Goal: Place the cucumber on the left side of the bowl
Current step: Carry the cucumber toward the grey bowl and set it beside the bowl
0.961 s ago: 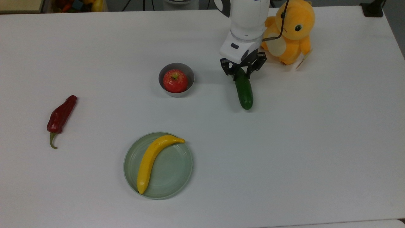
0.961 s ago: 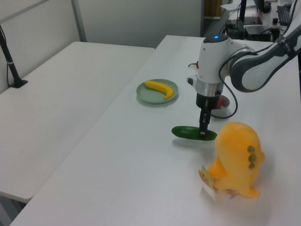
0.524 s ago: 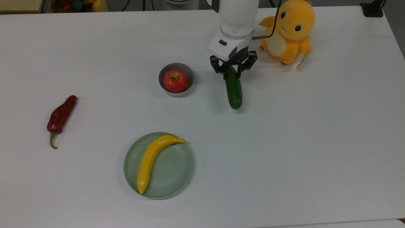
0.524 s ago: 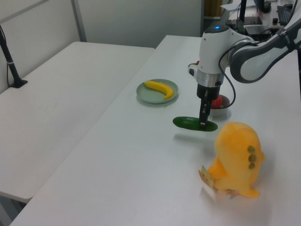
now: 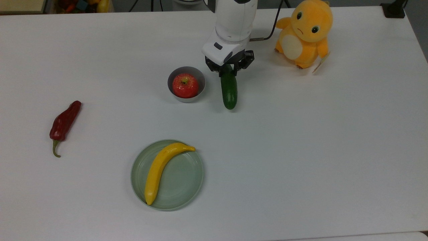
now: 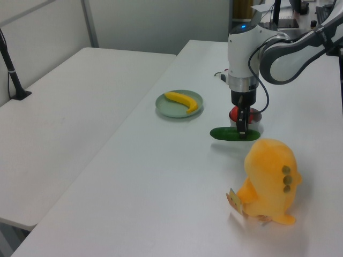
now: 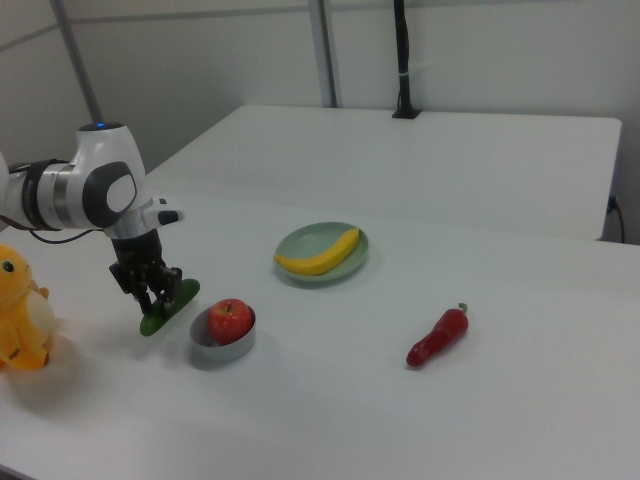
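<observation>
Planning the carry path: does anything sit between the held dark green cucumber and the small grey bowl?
Nothing visible does. The gripper holds the dark green cucumber on the top view's right of the small grey bowl, with bare white table between. The bowl holds a red apple.

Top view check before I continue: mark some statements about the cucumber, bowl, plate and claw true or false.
1. The claw is shut on the cucumber. True.
2. The bowl is empty. False: a red apple sits in it.
3. In the top view the cucumber is at the bowl's right. True.
4. The banana lies on the bare table. False: it lies on the pale green plate.
5. The chili pepper touches the plate. False: they lie well apart.
</observation>
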Tool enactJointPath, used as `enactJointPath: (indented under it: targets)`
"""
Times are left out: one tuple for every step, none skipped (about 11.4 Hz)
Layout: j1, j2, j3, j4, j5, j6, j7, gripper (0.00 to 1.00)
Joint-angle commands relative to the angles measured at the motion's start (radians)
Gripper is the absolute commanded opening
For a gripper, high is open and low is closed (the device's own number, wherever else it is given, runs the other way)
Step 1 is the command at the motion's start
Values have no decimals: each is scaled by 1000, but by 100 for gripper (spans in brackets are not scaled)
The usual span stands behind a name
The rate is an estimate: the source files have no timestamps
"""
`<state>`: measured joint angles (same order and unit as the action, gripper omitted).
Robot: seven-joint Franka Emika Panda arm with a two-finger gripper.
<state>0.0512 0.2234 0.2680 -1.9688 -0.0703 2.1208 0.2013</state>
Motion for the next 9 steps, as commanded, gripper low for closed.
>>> enactJointPath:
  targets:
    - [-1, -21, -7, -12, -14, -42, -16, 0]
    - [-5, -21, -7, -15, -14, -42, -14, 0]
    - [-5, -21, -7, -21, -14, -42, -14, 0]
    - [-5, -22, -7, -24, -14, -44, -10, 0]
    - [-2, -22, -7, -30, -14, -45, -5, 0]
    - [-2, -24, -7, -35, -14, -47, -3, 0]
    - [-4, -22, -7, -35, -14, -47, -2, 0]
    - [-4, -22, -7, -38, -14, -48, -2, 0]
    - [-4, -24, -7, -47, -13, -48, 0, 0]
